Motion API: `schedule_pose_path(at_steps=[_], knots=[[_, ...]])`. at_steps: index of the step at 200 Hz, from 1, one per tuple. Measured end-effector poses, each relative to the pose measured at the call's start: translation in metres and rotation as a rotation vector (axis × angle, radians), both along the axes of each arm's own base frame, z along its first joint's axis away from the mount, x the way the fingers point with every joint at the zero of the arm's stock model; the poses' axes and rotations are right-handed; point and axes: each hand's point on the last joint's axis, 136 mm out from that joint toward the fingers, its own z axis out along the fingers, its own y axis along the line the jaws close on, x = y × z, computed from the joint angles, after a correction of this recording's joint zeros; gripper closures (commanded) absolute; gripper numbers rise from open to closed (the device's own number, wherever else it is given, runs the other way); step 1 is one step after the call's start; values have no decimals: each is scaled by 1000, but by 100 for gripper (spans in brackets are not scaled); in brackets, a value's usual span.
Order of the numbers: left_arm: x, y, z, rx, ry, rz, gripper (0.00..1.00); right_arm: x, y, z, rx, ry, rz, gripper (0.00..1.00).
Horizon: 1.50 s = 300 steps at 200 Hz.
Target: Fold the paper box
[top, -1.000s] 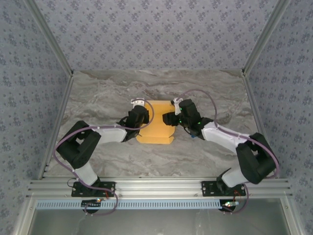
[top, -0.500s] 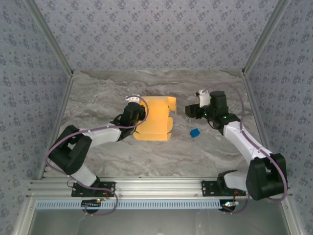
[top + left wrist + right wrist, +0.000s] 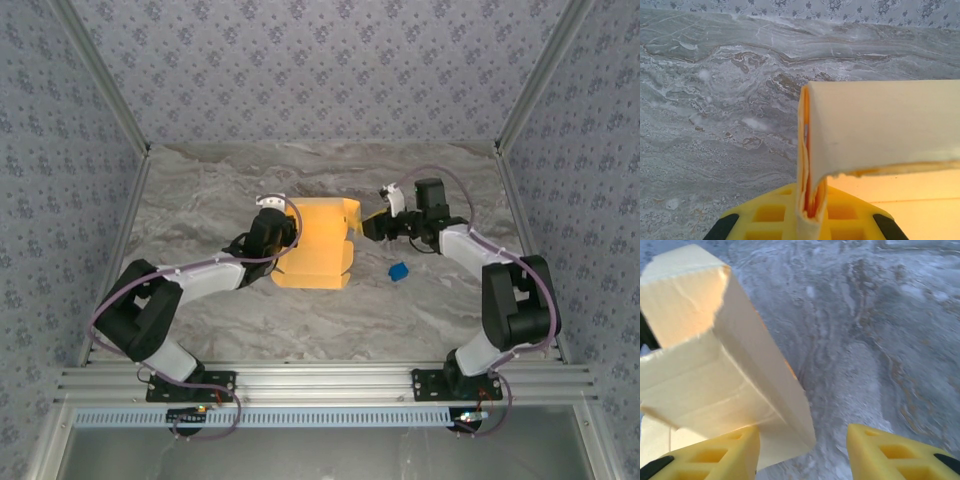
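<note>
Swinging back toward the paper box (image 3: 318,250), the right gripper (image 3: 371,226) nears its raised flap, jaws spread; the left gripper (image 3: 282,232) pinches the opposite edge, mid worktop (image 3: 200,200). Light, thin card likely creases easily; grip flap edges.

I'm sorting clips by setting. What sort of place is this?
Likely a robot test cell, not a home: grey marble-patterned tabletop, floral-patterned walls, aluminium frame rail at the near edge.

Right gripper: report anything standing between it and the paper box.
Nothing visible does. The open right gripper is close beside the paper box; the blue object lies aside, nearer the arm bases.
</note>
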Motion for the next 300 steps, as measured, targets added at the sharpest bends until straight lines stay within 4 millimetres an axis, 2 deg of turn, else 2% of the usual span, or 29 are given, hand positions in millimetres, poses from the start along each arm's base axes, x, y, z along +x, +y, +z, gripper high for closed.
schedule_pose_path(at_steps=[34, 89, 187, 221, 259, 300], knots=[[0, 0, 0, -1, 1, -2, 95, -1, 16, 7, 22, -31, 70, 57], [0, -1, 0, -3, 2, -7, 95, -8, 29, 7, 20, -49, 114, 57], [-1, -1, -1, -13, 8, -3, 95, 10, 49, 6, -119, -194, -1, 56], [-2, -1, -2, -12, 14, -2, 95, 11, 48, 2, -185, -243, -72, 54], [-2, -2, -2, -12, 15, -4, 95, 19, 40, 6, -218, -284, -154, 52], [-3, -4, -2, -15, 15, -8, 95, 23, 42, 10, -218, -306, -183, 50]])
